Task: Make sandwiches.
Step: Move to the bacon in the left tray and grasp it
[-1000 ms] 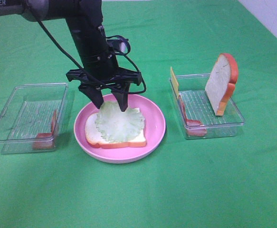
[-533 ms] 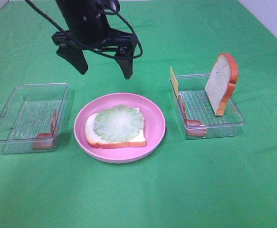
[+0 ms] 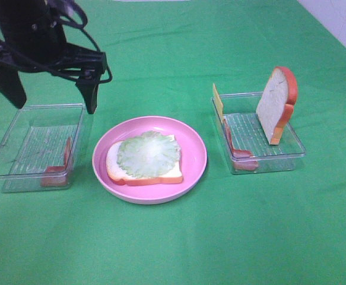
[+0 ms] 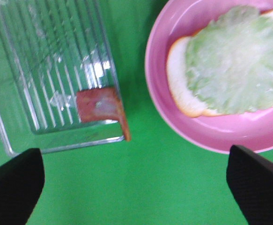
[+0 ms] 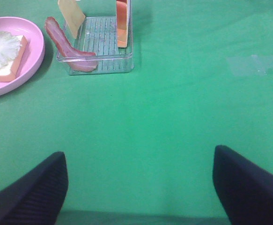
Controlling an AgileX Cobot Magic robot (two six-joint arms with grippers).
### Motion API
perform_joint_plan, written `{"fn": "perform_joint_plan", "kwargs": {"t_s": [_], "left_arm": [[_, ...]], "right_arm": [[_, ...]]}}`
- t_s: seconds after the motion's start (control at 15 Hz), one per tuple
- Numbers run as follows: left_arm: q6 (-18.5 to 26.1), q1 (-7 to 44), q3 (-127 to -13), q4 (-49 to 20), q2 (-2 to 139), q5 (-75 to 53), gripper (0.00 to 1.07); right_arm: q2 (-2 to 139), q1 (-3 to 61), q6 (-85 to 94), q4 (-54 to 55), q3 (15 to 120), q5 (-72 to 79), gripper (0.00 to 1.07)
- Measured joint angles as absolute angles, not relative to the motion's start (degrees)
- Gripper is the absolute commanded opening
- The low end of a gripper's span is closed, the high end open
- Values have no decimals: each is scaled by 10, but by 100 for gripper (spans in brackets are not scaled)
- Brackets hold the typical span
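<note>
One sandwich [image 3: 144, 159] on plate [image 3: 193, 163] | left gripper [image 3: 54, 105] wide open, empty, hovering by left tray [image 3: 6, 178] | sandwich to its right

The exterior high camera looks down at a slant over the green cloth [image 3: 232, 237], with the pink plate [image 3: 197, 155] at mid-frame, the left tray [image 3: 27, 181] at the left edge and the right tray [image 3: 273, 159] right of centre. The left wrist camera faces nearly straight down, close over the left tray and plate; the right wrist camera looks slantwise from farther off at the right tray. All three share the plate and sandwich [image 3: 144, 159].
</note>
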State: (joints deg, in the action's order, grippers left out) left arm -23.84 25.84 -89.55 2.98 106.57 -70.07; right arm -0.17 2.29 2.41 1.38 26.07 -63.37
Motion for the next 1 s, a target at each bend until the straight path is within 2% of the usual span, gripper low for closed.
{"fn": "perform_joint_plan", "kwargs": {"t_s": [0.27, 0.53, 0.73, 1.0], "left_arm": [[-287, 253, -811, 19, 1076, -669, 101], [-289, 253, -803, 11, 1116, -580, 100], [-289, 253, -803, 9, 1141, -560, 100], [-289, 253, -803, 30, 1152, -551, 91]], "right_arm": [[-2, 23, 24, 14, 261, -634, 82], [-2, 23, 24, 14, 261, -634, 82], [-2, 23, 24, 14, 261, -634, 82], [-2, 23, 24, 14, 261, -634, 82]]}}
